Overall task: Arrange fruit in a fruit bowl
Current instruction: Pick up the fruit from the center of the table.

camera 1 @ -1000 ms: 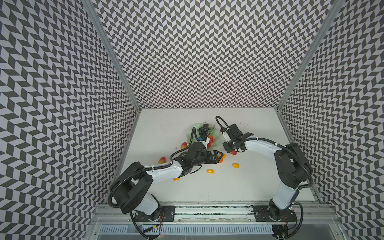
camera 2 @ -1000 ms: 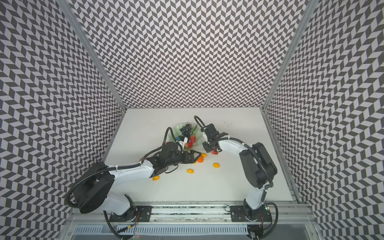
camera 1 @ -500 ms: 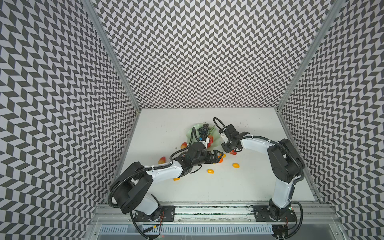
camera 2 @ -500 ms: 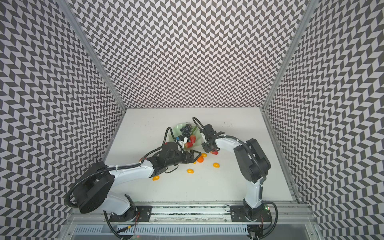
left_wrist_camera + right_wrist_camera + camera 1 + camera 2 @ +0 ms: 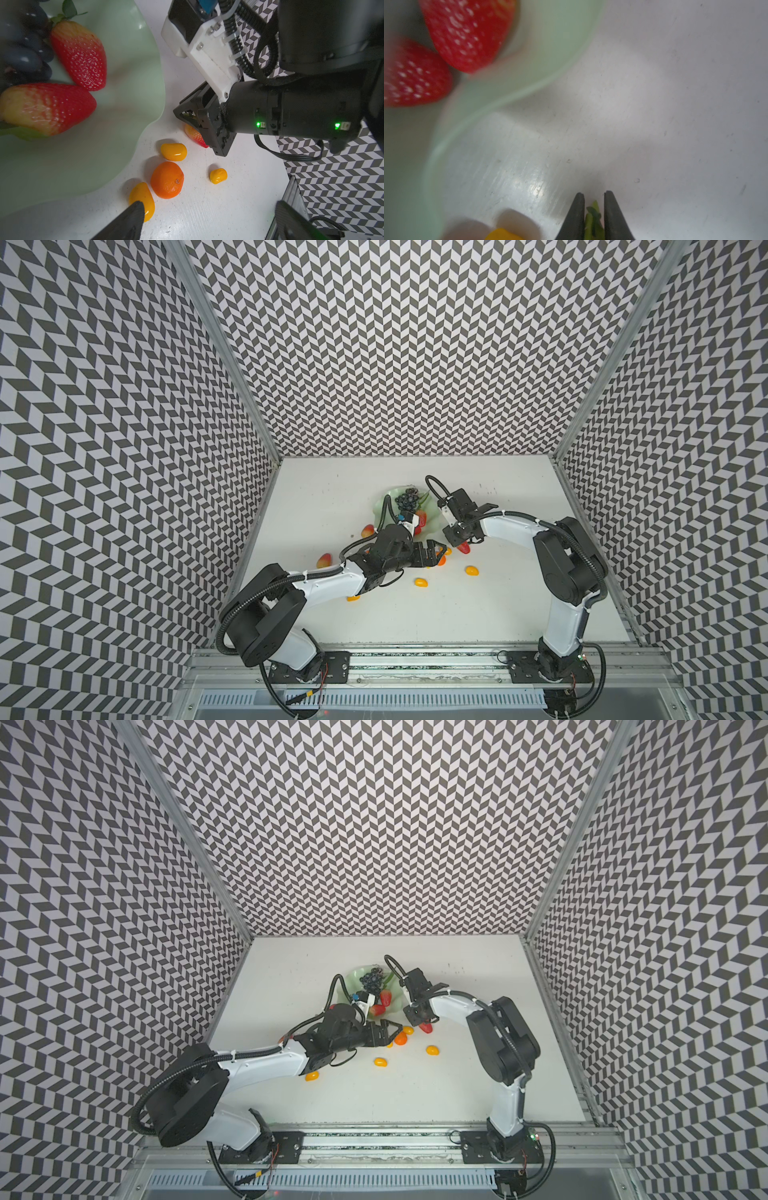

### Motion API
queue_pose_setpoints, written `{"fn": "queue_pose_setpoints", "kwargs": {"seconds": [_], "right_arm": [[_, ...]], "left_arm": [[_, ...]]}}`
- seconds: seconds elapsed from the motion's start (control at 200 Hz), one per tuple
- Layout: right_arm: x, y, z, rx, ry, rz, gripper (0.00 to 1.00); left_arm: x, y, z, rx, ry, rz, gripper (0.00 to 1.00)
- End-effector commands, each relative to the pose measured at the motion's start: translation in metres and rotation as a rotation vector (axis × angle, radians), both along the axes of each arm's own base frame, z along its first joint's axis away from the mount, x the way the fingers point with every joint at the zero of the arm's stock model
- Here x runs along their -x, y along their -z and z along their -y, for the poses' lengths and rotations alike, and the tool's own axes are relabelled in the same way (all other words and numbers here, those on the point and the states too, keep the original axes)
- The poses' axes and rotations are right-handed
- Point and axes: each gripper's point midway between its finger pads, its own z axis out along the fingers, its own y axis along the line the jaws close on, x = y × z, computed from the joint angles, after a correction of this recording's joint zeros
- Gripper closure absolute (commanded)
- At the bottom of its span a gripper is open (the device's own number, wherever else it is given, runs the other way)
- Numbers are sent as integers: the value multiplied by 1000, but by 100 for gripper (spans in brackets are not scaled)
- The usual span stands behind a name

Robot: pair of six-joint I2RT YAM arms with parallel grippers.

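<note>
1. Several kumquats (image 5: 421, 582) lie loose on the desk (image 5: 457, 614), nearest the arm bases.
2. Left jaws: wide open, empty, low over the desk. A tangerine (image 5: 167, 179) sits just ahead of them.
3. Right jaws: nearly closed, pinching the green cap of a strawberry (image 5: 196, 136) that lies on the desk just outside the bowl (image 5: 124, 62).
4. Strawberry axis: cap toward the bowl, tip away. The bowl lies just beyond the right jaws, so the right arm is judged the nearer one for the transfer.
5. Bowl contents: two strawberries (image 5: 80, 54) and grapes (image 5: 407, 501), farthest back.
6. No legible labels or writing on any item.
</note>
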Motion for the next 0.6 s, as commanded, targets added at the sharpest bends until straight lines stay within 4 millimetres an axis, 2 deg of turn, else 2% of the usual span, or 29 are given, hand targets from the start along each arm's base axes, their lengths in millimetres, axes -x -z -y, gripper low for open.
{"fn": "queue_pose_setpoints", "kwargs": {"seconds": [0.0,0.391,0.476,0.596], "right_arm": [[-5,-7,-4,-6,1,23,84],[-2,-21,-1,-37,23,53,94],[-2,-30,-2,-57,27,76,100],[-2,-49,-2,-101,41,129,100]], "left_arm": [[-2,-11,3,26,-7,21,0],[-3,-17,4,27,-3,28,0],[-2,-21,5,31,2,31,0],[-3,-32,4,31,0,51,0]]}}
